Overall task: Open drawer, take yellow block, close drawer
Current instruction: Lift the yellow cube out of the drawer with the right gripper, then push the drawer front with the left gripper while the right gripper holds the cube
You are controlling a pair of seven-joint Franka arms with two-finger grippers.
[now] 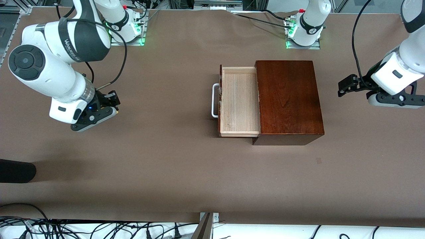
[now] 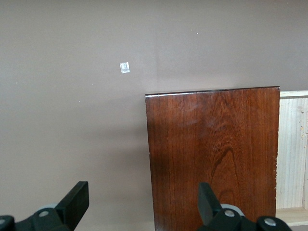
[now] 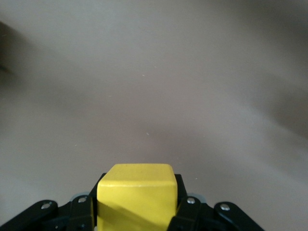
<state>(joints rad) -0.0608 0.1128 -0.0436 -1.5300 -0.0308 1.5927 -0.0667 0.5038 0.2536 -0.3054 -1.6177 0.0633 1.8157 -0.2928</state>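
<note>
Drawer (image 1: 239, 101) open on brown table (image 1: 166, 159); right gripper (image 1: 111, 103) clamps yellow block (image 3: 135, 197), left gripper (image 1: 347, 87) spread.

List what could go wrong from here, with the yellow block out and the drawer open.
1. The drawer stands pulled out of the wooden box; a push off its handle may slide the whole box across the table instead.
2. The right claw, shut on the yellow block, hangs above bare table at the right arm's end; a slip would drop the block.
3. The left claw, open, waits beside the box; a careless swing could knock it.
</note>
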